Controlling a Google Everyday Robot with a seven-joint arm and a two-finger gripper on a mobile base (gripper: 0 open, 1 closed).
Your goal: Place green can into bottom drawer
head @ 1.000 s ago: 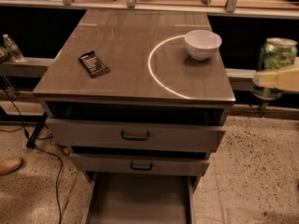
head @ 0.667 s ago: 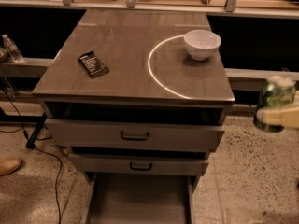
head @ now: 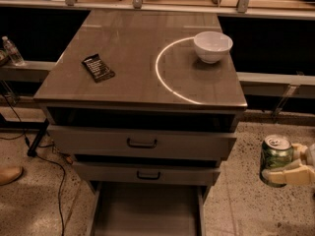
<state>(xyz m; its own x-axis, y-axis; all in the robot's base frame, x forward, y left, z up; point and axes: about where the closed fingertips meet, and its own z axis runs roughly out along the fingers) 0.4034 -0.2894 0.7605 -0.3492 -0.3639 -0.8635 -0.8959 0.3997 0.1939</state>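
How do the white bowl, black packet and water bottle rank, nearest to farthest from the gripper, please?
The gripper, low right, holds the green can.
1. White bowl, cabinet-top right.
2. Black packet, cabinet-top left.
3. Water bottle, far left.

The one camera stands in front of the grey three-drawer metal cabinet (head: 98,140) and above it, facing the drawer fronts and tilted down steeply enough that the whole glossy grey-brown top (head: 133,48) shows. It is near enough that the cabinet fills most of the frame's width, and the lower edge cuts off the pulled-out flat grey bottom drawer (head: 147,211). The cream-fingered gripper (head: 286,168) reaches in from the right edge, only partly in frame, low beside the cabinet over the speckled floor (head: 241,205), its fingers clasped around the small mottled green can (head: 275,156).
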